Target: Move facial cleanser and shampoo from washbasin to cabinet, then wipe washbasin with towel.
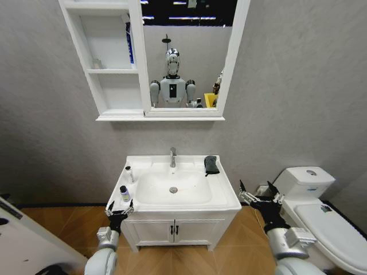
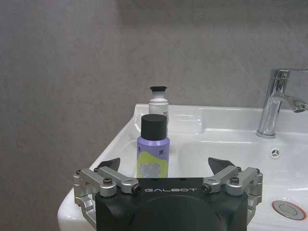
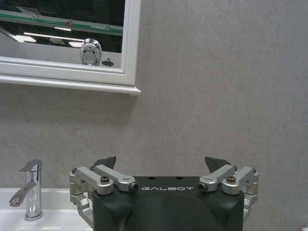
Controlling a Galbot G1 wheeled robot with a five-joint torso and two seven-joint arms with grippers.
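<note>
Hovering at the front-left corner of the washbasin [image 1: 181, 207], your left gripper [image 1: 118, 212] sat w/ jaws spread wide and nothing between them, lined up on the purple bottle [image 2: 153, 146]. That black-capped bottle stood on the basin's left ledge, just ahead of the claw; a white bottle [image 2: 158, 103] stood behind it, nearer the wall. I'd judge that pose as a set-up for a straight-in grab, approx. level w/ the bottle body. Your right gripper [image 1: 259, 199] hung off the basin's right side, near the toilet [image 1: 321, 209], also released and empty, prob. just waiting. The towel [image 1: 211, 165] lay folded on the back-right ledge by the tap [image 1: 172, 156]. The cabinet [image 1: 107, 63] hung above-left, shelves joined to the mirror [image 1: 186, 54]. Grey wall, wood-look floor.
</note>
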